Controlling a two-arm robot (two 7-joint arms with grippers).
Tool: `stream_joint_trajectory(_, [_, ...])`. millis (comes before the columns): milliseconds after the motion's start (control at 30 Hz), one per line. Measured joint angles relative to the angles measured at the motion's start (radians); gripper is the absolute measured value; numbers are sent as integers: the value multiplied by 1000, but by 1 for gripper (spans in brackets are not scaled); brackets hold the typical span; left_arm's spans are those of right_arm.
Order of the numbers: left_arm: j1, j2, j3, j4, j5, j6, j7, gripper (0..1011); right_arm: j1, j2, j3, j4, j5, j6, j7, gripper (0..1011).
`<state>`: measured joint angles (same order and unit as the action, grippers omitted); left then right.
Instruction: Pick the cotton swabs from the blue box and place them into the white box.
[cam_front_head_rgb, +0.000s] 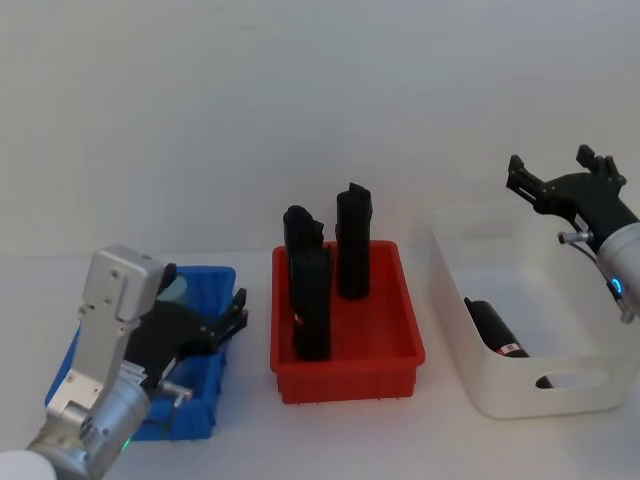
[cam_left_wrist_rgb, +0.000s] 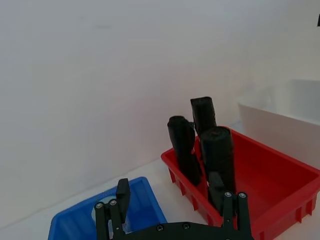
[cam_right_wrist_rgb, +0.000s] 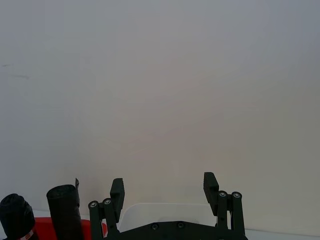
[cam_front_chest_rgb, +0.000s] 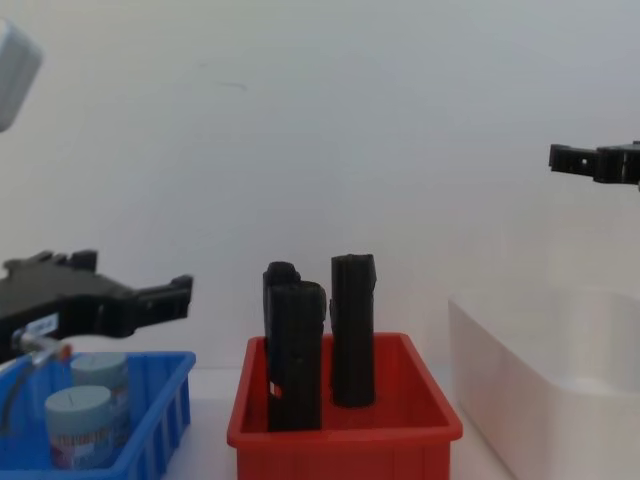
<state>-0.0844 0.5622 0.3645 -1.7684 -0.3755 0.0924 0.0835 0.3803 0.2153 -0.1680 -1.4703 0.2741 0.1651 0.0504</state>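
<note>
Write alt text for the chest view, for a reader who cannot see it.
The open left hand hovers just above the blue box, which holds two tubs of cotton swabs. To its right a red bin holds upright black blocks, then comes the white box, with the open right hand high above it.

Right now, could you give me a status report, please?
Left pincer open above blue box. Right pincer open above white box. Two swabs in blue box. Red bin stands between.

Three tall black blocks (cam_front_head_rgb: 311, 300) stand upright in the red bin (cam_front_head_rgb: 345, 381).
</note>
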Motion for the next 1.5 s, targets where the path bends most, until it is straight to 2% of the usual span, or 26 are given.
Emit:
stream_joint_trajectory(167, [32,28,-16,-5,-50,3,6,1004,0,0,0,0,0,1,0,1002])
stream_joint_trajectory(367, [47,45,-30,11,-96,4,-7,1004,-1,1,1,1,1,1,0,1001])
stream_joint_trajectory(600, [49,55,-45,47,-126,5,-42,1004,-1,1,1,1,2,2,0,1002])
stream_joint_trajectory(933, [20,46,-56,110,-132,2,-97,1004,-1,1,0,1,2,2,0,1002])
stream_joint_trajectory(1233, [-30,11,-56,203,-111,-10,-160,1004,-1,1,0,1,2,1,0,1002])
stream_joint_trajectory(1500, [-60,-13,-52,267,-97,-20,-189,1004,-1,1,0,0,2,1,0,1002])
